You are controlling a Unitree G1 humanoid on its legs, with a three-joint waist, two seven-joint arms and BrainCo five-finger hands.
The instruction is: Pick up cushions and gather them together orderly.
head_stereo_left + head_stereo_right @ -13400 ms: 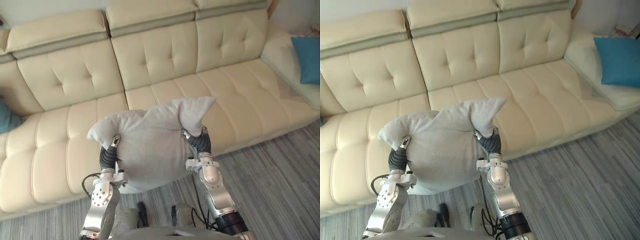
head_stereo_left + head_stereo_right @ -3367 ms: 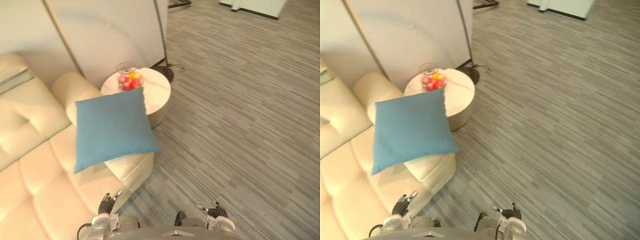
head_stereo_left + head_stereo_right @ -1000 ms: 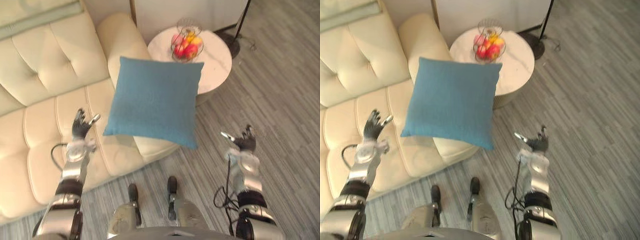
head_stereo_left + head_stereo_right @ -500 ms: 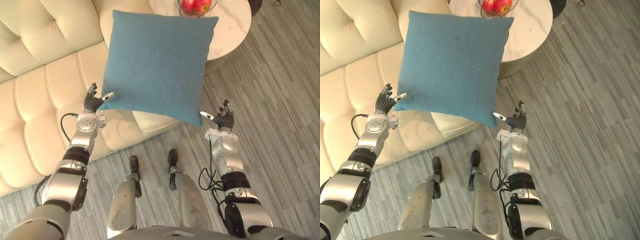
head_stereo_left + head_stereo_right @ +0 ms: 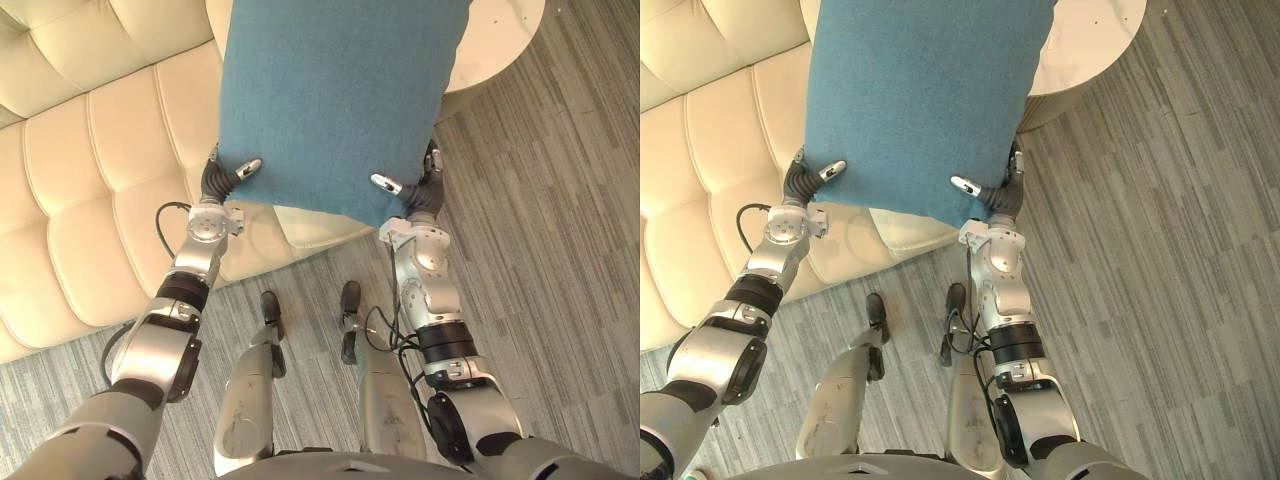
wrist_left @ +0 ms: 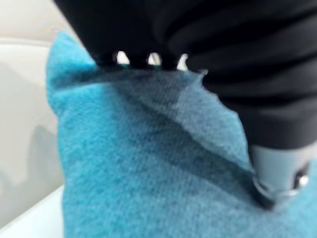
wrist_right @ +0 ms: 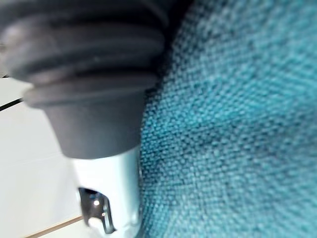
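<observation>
— What's held?
— Nothing yet. Square blue woven cushion (image 5: pixel 335 100) is resting on the end of the cream tufted sofa (image 5: pixel 90 150). I see left hand (image 5: pixel 216 182) and right hand (image 5: pixel 427 192) spread around its lower corners.

The cushion (image 5: pixel 335 100) is resting in the middle, in front of the robot, covering the end of the sofa (image 5: pixel 90 160) and part of the round surface (image 5: pixel 495 35) behind it. The left hand (image 5: pixel 222 178) is sitting at the cushion's lower left corner and the right hand (image 5: pixel 420 195) at its lower right corner, each with its thumb lying on the near face and its fingers going behind the cloth. The sofa is stretching away to the left, its seat end showing just below the cushion's lower edge, between the two hands. The surface is standing right of the sofa's end, beyond the cushion. The floor (image 5: pixel 540 250) is spreading to the right and beneath both arms.
</observation>
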